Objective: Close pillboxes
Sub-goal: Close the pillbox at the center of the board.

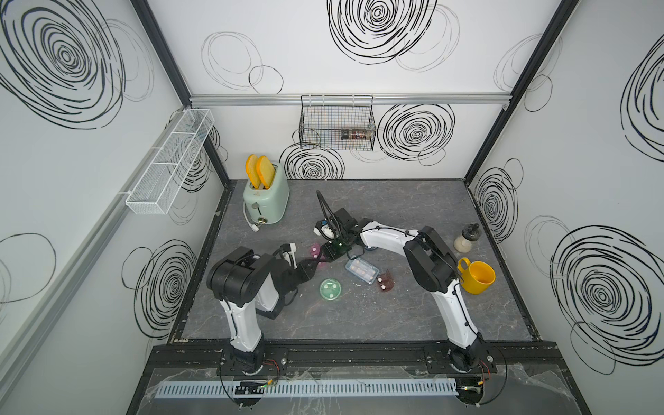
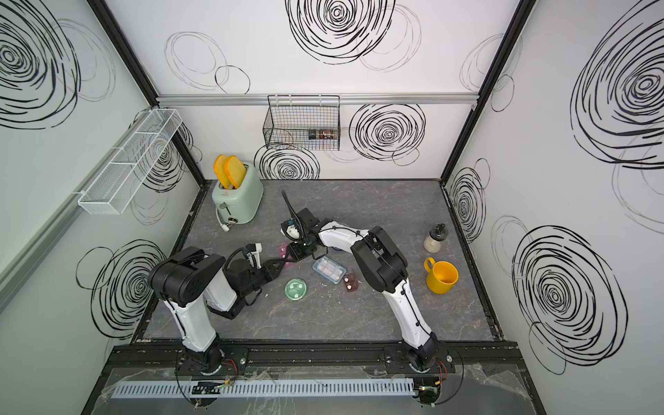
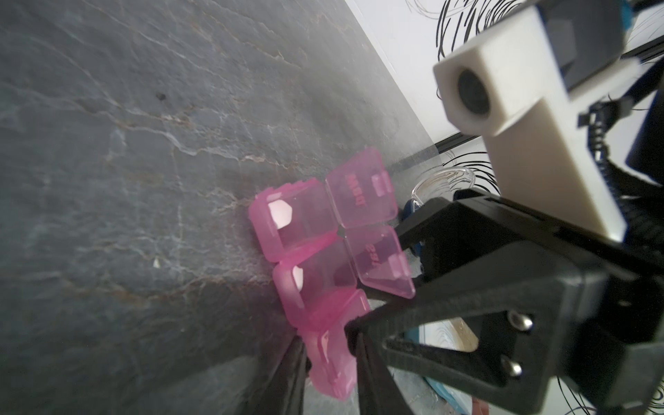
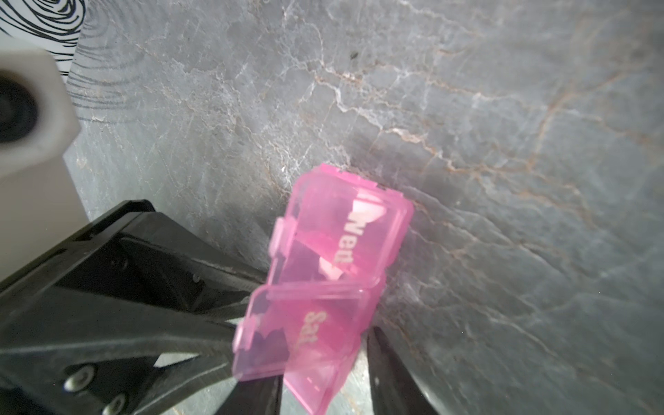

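Top views, pink pillbox (image 1: 314, 249): it sits just left of the frame's centre in both top views, on the table (image 1: 413, 215), where the two arms meet (only slivers of pink show past them).
Top views, other boxes: the green round pillbox (image 1: 330, 289), blue-grey pillbox (image 1: 362, 271) and small brown pillbox (image 1: 384, 282) lie lower right of it, untouched. The brown one looks open to us.
Top views, left gripper (image 1: 317, 265) and right gripper (image 1: 323, 258): they are nearly tip to tip, and we cannot read their jaws from up here.
Left wrist, left gripper (image 3: 328, 355): it is opening around the box's end compartment, a finger on each side.
Left wrist, right gripper (image 3: 375, 275): its jaws stand around one raised lid. We cannot tell whether they press it.
Left wrist, lids (image 3: 359, 197): two stand open beside compartments holding white pills (image 3: 281, 216), which the top views also show.
Right wrist, pink pillbox (image 4: 323, 273): it is slightly blurred between the right gripper's fingers. We see the lids' lettered outer faces here, and the open compartments through them.
Right wrist, slip risk: we judge that as the left gripper opens, a push on a lid could pivot the box, so the lid would not snap shut.
Right wrist, spill and collision risk: tipping the box would shed pills, and with the fingers this close the two grippers could knock together.
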Motion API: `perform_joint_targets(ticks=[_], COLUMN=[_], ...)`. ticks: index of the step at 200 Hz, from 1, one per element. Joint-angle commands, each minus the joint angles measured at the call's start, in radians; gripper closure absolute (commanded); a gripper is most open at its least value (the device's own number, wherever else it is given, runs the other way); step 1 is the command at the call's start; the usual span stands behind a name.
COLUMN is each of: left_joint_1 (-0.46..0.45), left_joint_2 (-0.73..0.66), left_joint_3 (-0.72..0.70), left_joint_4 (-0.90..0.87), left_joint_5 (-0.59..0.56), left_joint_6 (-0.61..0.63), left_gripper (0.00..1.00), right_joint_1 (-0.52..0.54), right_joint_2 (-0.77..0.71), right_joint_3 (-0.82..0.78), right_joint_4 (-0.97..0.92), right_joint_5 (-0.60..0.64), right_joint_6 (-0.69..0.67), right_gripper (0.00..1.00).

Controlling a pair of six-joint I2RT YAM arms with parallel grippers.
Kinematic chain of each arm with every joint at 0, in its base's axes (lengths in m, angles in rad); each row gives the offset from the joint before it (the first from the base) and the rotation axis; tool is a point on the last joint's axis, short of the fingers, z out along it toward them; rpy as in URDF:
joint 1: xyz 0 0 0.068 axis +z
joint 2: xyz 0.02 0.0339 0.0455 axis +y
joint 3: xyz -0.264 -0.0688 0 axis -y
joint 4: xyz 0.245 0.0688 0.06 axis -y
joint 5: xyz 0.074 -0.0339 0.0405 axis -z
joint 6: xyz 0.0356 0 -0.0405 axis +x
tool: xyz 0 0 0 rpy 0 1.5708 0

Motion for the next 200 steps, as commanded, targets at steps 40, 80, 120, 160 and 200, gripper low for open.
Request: perform_joint_targets(ticks=[40, 80, 120, 160, 200], left_joint_1=[0.036, 0.086, 0.13, 0.134, 0.167], left_joint_2=[-0.185, -0.299, -0.321, -0.289, -0.275], left_joint_3=[0.009, 0.043, 0.083, 0.094, 0.107], left_joint_4=[-0.372, -0.502, -0.531, -0.486, -0.456], left_joint_5=[0.042, 0.067, 0.085, 0.09, 0.084], left_joint_6=[0.035, 0.082, 0.091, 0.065, 0.042], left_gripper=[0.57, 0.54, 0.54, 0.55, 0.55], right_joint_1=[-0.008, -0.029, -0.038, -0.047, -0.014], right_joint_2=[-0.055, -0.121, -0.165, -0.164, -0.142], right_joint_3=[-0.014, -0.046, -0.078, -0.074, -0.094], right_joint_4=[-0.075, -0.068, -0.046, -0.022, -0.004], right_joint_5=[0.016, 0.014, -0.012, -0.013, 0.006], right_joint_6=[-0.018, -0.026, -0.036, -0.019, 0.021], right_gripper=[0.53, 0.5, 0.51, 0.55, 0.48])
